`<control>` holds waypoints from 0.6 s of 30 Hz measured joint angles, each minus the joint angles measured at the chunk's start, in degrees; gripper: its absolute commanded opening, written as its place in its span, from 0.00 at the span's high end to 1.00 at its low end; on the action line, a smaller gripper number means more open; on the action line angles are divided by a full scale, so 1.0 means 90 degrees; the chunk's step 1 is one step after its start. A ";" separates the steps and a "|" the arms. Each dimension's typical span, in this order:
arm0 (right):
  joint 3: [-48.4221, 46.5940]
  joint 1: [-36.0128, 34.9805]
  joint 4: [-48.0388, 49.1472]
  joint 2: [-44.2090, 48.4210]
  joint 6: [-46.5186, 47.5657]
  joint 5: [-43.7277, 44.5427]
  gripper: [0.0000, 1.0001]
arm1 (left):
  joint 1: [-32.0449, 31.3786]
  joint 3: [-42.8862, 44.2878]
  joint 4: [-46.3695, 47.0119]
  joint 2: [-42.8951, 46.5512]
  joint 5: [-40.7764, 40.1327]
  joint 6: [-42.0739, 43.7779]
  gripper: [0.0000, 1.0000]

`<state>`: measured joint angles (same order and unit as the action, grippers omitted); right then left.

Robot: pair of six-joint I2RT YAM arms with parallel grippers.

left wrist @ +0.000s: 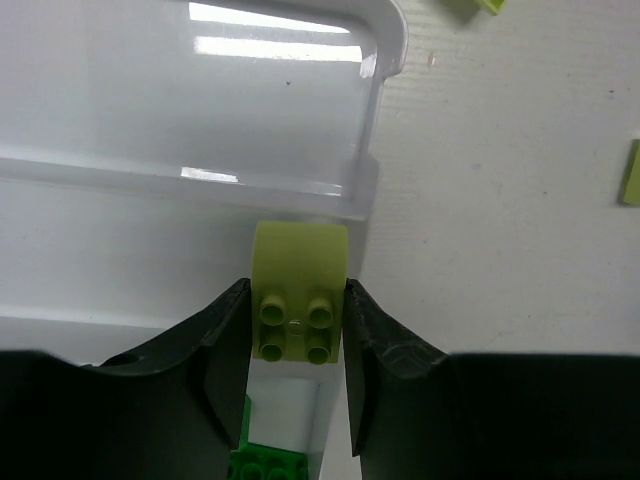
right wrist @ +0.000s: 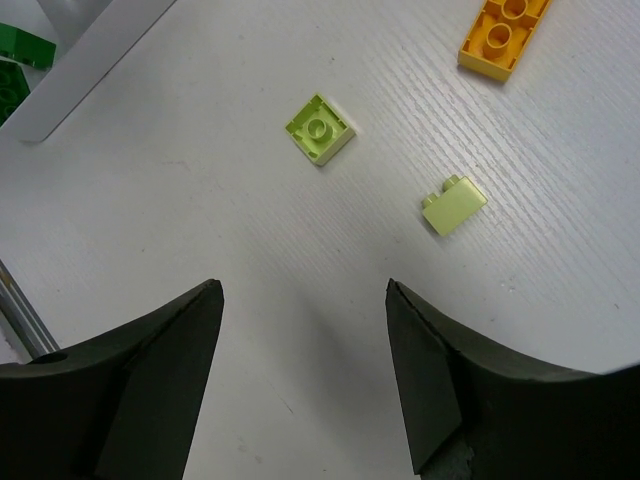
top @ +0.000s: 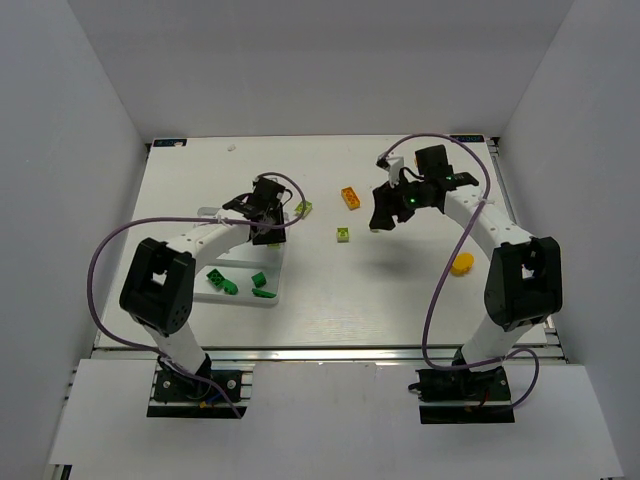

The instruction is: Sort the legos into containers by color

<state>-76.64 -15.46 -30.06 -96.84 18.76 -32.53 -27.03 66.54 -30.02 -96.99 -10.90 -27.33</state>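
Left gripper (left wrist: 298, 296) is closed on a lime brick (left wrist: 300, 262), studs facing the wrist camera. The brick is held above the white tray (left wrist: 382, 60), close to one outer wall. Dark green bricks (top: 222, 284) are seen lying in the tray's near end. Right gripper (right wrist: 305, 300) is held open above bare counter (right wrist: 250, 230). Three loose lime bricks (right wrist: 320, 128), an orange brick (right wrist: 503, 35) and a rounded yellow-orange piece (top: 462, 264) are noted on the counter, outside the tray.
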 measured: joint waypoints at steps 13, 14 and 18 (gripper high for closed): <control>-0.0177 -0.0134 -0.0007 -0.0233 0.0114 0.0311 0.23 | 0.0051 0.0078 -0.0007 -0.0257 -0.0090 0.0083 0.30; -0.0250 -0.0153 -0.0024 -0.0308 0.0134 0.0325 0.23 | 0.0051 0.0078 -0.0015 -0.0257 -0.0090 0.0083 0.30; -0.0607 -0.0299 -0.0158 -0.0661 0.0209 0.0500 0.23 | 0.0051 0.0153 -0.0126 -0.0202 -0.0083 0.0034 0.37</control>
<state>-82.11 -18.15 -31.48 -102.78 20.64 -28.03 -26.57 67.92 -31.16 -98.80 -11.64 -27.03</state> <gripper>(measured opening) 0.774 0.670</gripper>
